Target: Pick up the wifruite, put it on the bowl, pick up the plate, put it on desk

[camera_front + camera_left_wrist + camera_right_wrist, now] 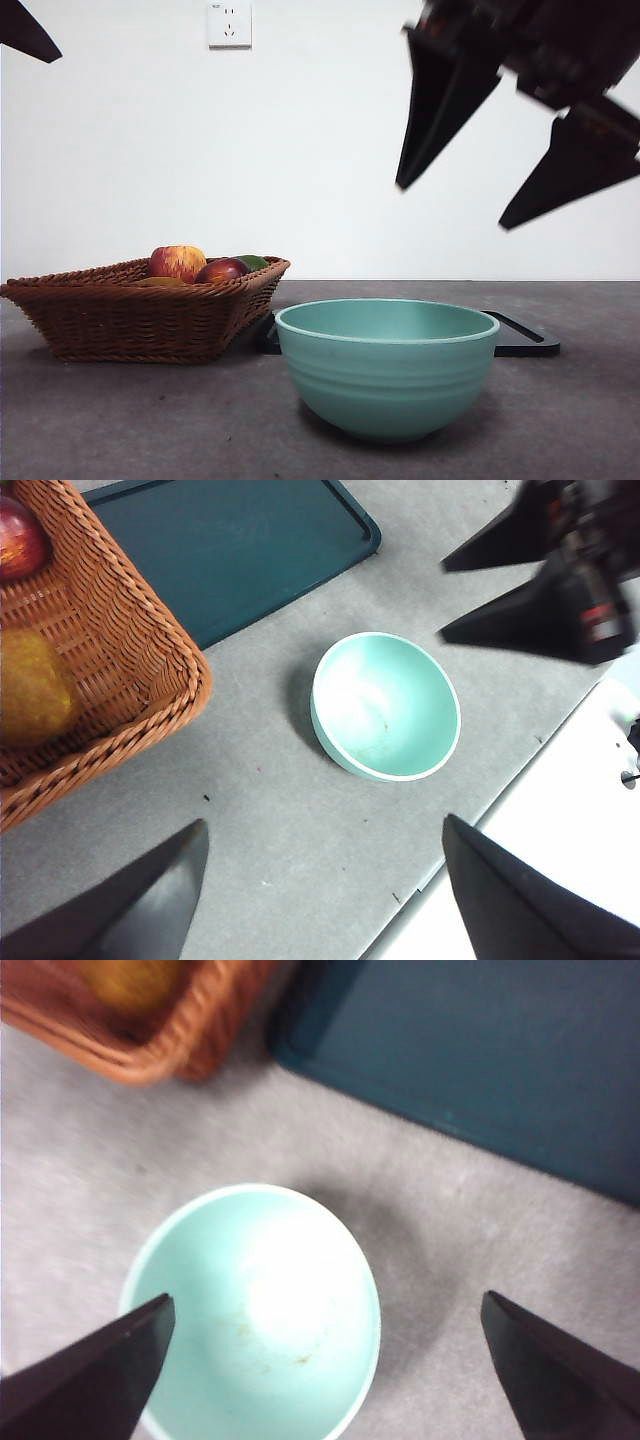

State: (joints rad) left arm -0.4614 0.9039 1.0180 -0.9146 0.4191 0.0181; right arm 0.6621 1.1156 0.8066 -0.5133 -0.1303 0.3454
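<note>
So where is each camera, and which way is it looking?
Front view: low at table height, facing the wall across the round teal-green ceramic bowl and brown wicker basket; open right gripper hangs above.
Left wrist view: high, looking down on the bowl; left gripper open.
Right wrist view: straight down over the bowl.
All share the bowl.

Right gripper high at upper right of front view, tilted, jaws spread wide, empty. Left gripper also raised, jaws wide apart, empty; its arm only a black tip at top-left corner.
</note>
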